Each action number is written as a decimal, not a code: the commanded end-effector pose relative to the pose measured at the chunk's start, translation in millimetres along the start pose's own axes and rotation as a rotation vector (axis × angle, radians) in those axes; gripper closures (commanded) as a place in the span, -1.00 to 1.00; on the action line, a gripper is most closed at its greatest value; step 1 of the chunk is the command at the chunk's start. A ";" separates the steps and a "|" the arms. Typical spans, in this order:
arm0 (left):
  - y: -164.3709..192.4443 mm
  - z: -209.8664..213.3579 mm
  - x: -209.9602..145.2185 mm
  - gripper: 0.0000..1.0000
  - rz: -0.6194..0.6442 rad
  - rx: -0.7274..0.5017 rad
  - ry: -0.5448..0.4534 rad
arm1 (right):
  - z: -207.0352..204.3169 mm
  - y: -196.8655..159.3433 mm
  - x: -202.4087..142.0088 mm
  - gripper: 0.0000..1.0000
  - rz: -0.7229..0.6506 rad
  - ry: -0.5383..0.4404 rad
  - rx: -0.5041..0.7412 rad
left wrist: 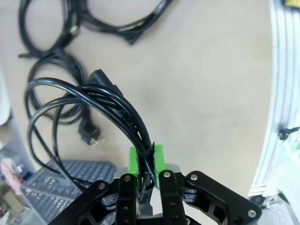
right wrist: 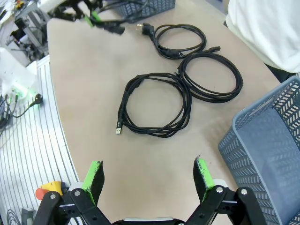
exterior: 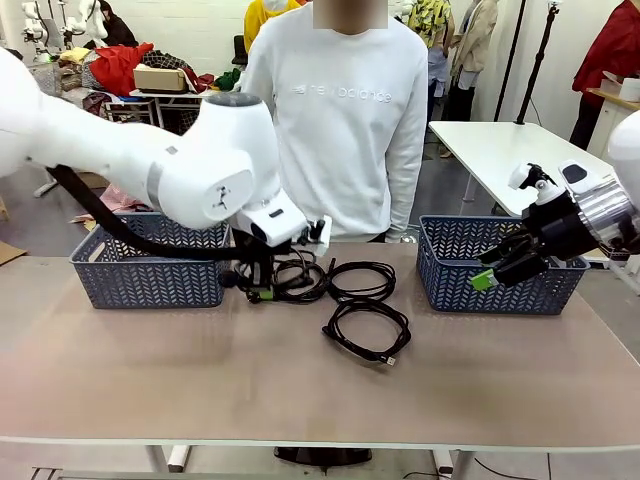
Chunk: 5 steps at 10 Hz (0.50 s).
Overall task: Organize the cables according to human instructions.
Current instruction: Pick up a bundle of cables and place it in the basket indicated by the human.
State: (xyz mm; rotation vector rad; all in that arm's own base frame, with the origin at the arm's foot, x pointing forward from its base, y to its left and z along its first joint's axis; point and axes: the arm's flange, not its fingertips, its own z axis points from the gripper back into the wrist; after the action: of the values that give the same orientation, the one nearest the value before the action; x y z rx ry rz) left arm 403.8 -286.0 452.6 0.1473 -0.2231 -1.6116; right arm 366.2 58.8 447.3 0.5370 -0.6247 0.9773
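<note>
Your left gripper (left wrist: 146, 159) is clenched on a thin black coiled cable (left wrist: 133, 123) near the far edge of the brown table (exterior: 200, 390), beside the left blue-grey herringbone plastic basket (exterior: 150, 275). Your right gripper (right wrist: 149, 176) stands released and empty by the right edge. Three more black coils (right wrist: 154, 75) lie mid-table.

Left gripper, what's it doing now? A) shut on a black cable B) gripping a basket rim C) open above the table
A: in the left wrist view the left gripper is pinched shut on a looped black cable.
</note>
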 end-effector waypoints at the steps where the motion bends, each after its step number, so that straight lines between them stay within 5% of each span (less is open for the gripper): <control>1: 19.9 18.2 -18.4 1.00 0.028 0.033 0.043 | -2.5 -4.5 0.3 -1.00 0.025 -0.032 0.005; 5: 55.3 41.6 -51.5 1.00 0.111 0.047 0.039 | -2.5 -4.5 0.3 -1.00 0.025 -0.032 0.005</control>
State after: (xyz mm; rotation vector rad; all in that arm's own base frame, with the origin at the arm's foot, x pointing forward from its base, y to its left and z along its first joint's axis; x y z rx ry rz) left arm 447.3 -235.0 499.1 0.1927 -0.2455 -1.5008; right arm 366.3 58.2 447.2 0.5362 -0.6247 0.9767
